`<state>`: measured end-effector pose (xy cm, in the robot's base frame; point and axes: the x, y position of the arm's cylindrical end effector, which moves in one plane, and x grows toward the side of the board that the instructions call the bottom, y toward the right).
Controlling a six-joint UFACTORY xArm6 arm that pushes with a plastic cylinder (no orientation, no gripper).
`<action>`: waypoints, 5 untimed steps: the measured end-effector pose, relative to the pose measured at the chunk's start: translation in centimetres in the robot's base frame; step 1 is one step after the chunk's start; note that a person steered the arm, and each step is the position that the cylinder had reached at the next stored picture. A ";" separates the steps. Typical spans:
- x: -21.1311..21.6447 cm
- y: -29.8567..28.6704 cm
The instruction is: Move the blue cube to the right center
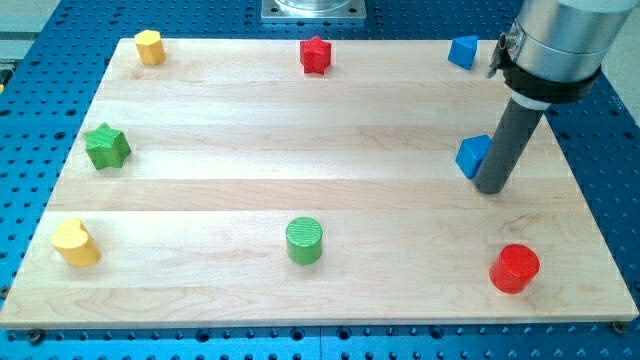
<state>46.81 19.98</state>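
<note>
A blue cube (471, 155) sits at the view's right, about mid-height on the wooden board (250, 200). My tip (489, 188) rests on the board just right of and slightly below the cube, with the rod touching or nearly touching the cube's right side. A second blue block (463, 51), of an angular shape, lies at the view's top right.
A red cylinder (515, 268) lies at the bottom right, a green cylinder (305, 240) at bottom centre, a yellow heart (75, 242) at bottom left. A green star (107, 147) is at the left, a yellow block (149, 47) top left, a red star (316, 55) top centre.
</note>
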 end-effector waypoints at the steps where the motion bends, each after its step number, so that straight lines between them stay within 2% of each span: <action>1: -1.6 -3.5; 2: -3.4 2.1; 3: -1.5 1.0; 4: -2.9 7.0; 5: -7.2 9.4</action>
